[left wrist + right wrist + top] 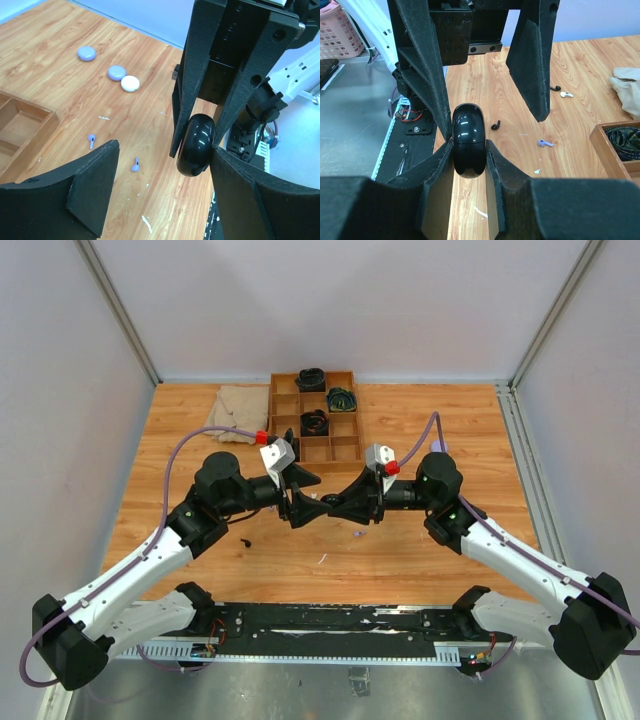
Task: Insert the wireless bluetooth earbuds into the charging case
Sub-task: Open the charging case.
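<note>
A glossy black charging case hangs closed above the table, and my right gripper is shut on its two flat sides. My left gripper faces it, open. One left finger rests against the case, while the other stands well away. The two grippers meet nose to nose at mid-table. Earbuds lie loose on the wood: two lilac ones, two black ones and a white one.
Two lilac round pucks and a white one lie on the table. A wooden compartment tray holding coiled black cables stands at the back, with a beige cloth to its left. A pink basket is off the table.
</note>
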`<action>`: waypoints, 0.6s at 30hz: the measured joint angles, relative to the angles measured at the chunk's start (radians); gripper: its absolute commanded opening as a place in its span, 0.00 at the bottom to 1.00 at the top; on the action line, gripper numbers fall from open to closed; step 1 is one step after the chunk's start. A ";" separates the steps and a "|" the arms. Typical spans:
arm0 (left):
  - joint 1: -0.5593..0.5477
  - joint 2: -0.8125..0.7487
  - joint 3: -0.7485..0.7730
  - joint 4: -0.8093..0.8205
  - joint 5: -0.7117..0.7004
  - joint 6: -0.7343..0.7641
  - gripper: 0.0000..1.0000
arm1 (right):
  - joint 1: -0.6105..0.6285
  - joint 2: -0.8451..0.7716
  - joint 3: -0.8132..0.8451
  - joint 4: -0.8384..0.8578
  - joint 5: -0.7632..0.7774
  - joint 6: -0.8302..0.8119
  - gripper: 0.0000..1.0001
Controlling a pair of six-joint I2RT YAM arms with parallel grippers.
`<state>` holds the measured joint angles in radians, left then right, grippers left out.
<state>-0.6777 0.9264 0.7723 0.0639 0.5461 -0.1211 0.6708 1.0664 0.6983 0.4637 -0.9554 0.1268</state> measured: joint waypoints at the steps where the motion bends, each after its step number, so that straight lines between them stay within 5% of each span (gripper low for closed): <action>1: 0.000 -0.001 0.000 -0.003 -0.010 -0.008 0.78 | 0.000 0.000 0.000 -0.003 0.006 -0.001 0.05; 18: 0.000 -0.013 0.019 -0.019 -0.131 -0.041 0.83 | 0.000 0.000 -0.006 -0.031 0.012 -0.030 0.04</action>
<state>-0.6781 0.9131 0.7910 0.0448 0.4149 -0.1623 0.6708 1.0660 0.6922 0.4324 -0.9436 0.0967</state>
